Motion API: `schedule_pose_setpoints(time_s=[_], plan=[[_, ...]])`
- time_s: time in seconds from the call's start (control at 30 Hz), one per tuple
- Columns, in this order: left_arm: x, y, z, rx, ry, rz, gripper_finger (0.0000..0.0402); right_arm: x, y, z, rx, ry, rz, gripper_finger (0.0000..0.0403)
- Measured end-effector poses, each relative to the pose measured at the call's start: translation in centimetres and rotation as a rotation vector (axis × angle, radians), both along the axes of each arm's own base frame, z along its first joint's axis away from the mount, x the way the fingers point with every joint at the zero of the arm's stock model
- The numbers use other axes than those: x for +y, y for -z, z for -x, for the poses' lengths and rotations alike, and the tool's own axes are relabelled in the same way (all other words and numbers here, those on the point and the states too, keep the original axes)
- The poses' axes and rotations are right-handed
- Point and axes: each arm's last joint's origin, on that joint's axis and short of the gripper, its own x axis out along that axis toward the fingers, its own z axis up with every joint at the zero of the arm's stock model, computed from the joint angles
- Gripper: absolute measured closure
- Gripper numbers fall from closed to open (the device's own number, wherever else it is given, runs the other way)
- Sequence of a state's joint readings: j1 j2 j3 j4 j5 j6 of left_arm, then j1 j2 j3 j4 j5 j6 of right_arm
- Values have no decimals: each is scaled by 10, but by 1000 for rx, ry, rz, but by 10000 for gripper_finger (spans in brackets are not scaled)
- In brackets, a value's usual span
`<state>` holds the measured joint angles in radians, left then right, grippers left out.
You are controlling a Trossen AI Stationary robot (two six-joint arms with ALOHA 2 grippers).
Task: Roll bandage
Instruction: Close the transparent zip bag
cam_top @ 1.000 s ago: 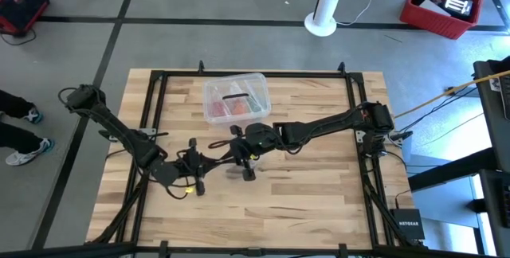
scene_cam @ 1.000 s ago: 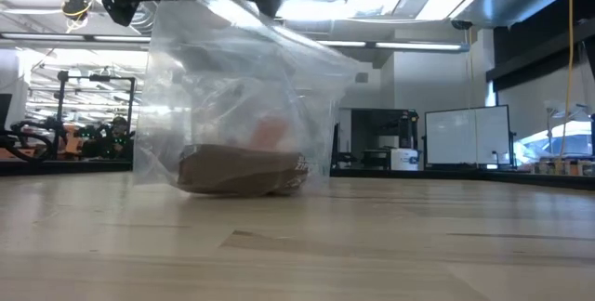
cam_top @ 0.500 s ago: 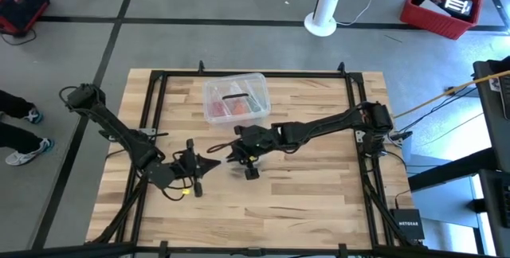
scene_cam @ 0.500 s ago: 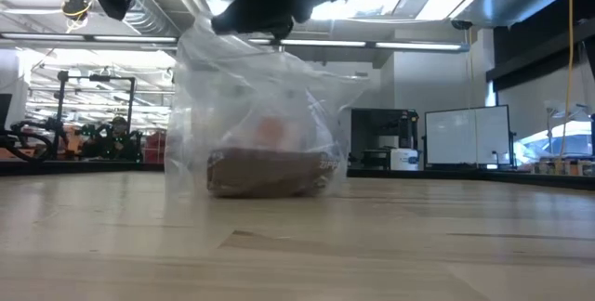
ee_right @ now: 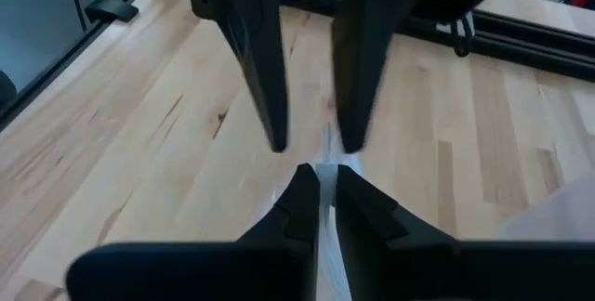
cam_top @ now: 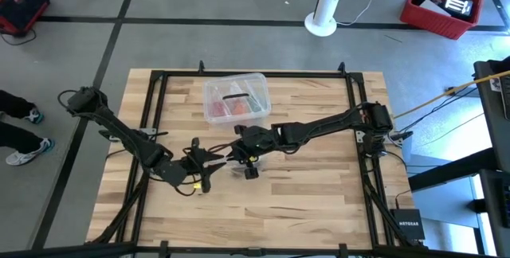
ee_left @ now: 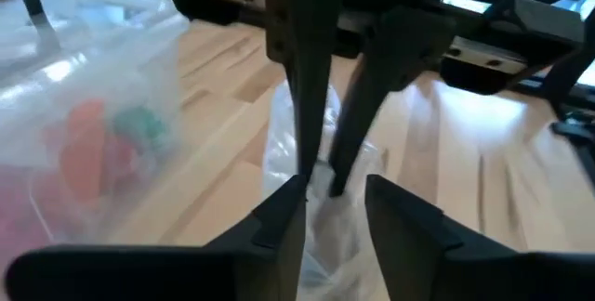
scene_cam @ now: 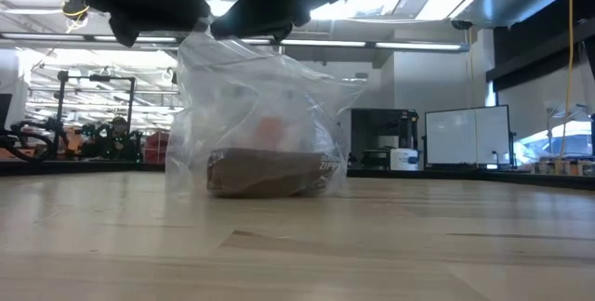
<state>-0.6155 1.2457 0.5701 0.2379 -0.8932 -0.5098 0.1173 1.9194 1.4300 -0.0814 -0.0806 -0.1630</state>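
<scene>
Left pincer (ee_left: 333, 210) opened; right pincer (ee_right: 319, 189) pinching bag (scene_cam: 260, 106)

A robotics lab or workshop: a pale wooden butcher-block surface (cam_top: 319, 186) edged with a black metal frame (cam_top: 351, 79) stands on a grey concrete floor (cam_top: 199, 43), a red plastic crate (cam_top: 441, 7) at two o'clock, whiteboards (scene_cam: 465, 136) and long ceiling lights (scene_cam: 372, 45) behind
</scene>
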Motion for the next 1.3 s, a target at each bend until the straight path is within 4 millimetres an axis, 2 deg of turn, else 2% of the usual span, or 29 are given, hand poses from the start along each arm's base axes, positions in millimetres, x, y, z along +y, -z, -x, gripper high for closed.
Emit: schedule_pose_setpoints(time_s=[0.13,0.23,0.53,0.97,1.3], plan=[[4,0,-2,8,-7,-33,285,0,0,0,-3,-1,2,373],[6,-1,-4,8,-9,-23,294,0,0,0,-3,-2,2,372],[8,1,-5,45,21,-74,394,0,0,0,0,-2,3,371],[15,3,0,74,-183,-248,401,-5,-6,1,-10,118,75,370],[16,5,2,88,-232,-300,402,-9,-26,17,233,152,238,370]])
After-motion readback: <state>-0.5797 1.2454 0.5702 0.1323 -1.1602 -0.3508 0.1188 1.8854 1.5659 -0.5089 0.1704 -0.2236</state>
